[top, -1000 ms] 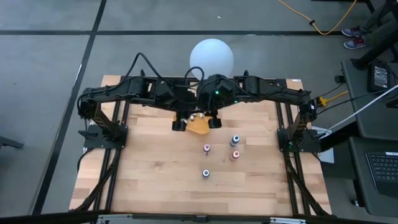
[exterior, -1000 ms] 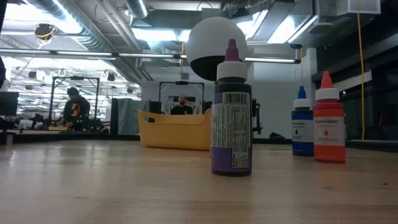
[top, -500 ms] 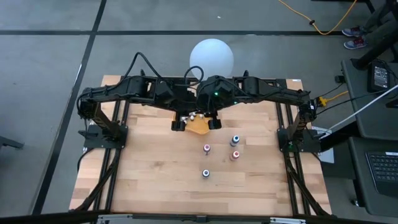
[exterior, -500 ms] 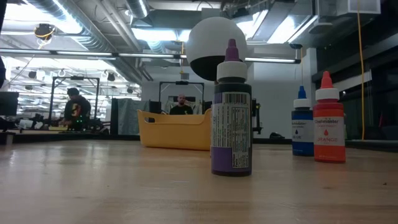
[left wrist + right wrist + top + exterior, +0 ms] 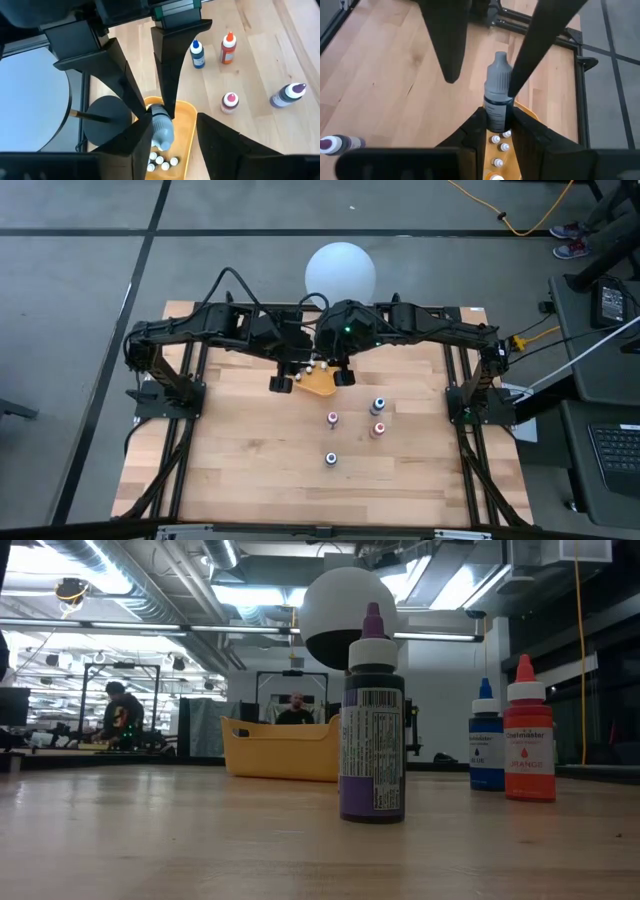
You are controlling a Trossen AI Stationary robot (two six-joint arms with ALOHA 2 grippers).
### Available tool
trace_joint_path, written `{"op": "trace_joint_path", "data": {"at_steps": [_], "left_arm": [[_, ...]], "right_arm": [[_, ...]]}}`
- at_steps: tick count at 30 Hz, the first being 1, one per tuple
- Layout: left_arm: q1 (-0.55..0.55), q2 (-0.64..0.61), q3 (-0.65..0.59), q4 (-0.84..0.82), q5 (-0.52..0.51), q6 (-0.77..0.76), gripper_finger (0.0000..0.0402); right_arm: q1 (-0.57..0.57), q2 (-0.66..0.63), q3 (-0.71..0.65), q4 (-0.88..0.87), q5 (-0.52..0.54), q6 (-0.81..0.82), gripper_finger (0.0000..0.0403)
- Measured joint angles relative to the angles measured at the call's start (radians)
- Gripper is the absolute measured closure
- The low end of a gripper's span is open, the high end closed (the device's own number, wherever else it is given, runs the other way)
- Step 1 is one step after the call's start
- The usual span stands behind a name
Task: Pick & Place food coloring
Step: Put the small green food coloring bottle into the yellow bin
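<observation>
- Over the yellow-orange tray [image 5: 320, 383], the right gripper [image 5: 498, 116] is clamping a whitish-grey bottle [image 5: 497, 90] on its side between its jaws, which are pressing on the bottle's lower body from both sides.
- The left gripper [image 5: 172, 132] is facing it across the same bottle [image 5: 161, 126], with its jaws standing apart; one finger is lying right against the bottle, but whether it is touching I cannot tell, and it does not look to be gripping.
- Just beneath the held bottle, several small white-capped bottles [image 5: 161, 161] are lying inside the tray, so part of the food coloring set is already sitting there.
- Outside the tray, on the tabletop [image 5: 250, 450], four bottles are standing upright and well apart from both arms: a blue-topped one [image 5: 197, 54] and an orange-topped one [image 5: 227, 48] close together, a pink-topped one [image 5: 229, 102] nearer the tray, and a purple-topped one [image 5: 288, 95] farthest from the tray.
- Behind the tray, the white globe [image 5: 340, 271] is sitting at the tabletop's far edge.
- Judging from this, the task is partway through: the grey bottle is hanging over the tray waiting to be set down, and the four coloured bottles are remaining to be collected.
</observation>
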Motion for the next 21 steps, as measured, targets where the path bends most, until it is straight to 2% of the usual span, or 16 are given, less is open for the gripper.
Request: {"op": "trace_joint_path", "data": {"at_steps": [12, 21], "left_arm": [[0.0, 0.001, -0.003, 0.008, -0.087, 0.01, 0.0247], [0.0, -0.003, -0.003, -0.009, -0.104, 0.009, 0.0234]], "right_arm": [[0.0, -0.005, 0.005, 0.009, -0.001, 0.0, 0.032], [0.0, -0.007, 0.005, 0.0, -0.005, 0.0, 0.032]]}}
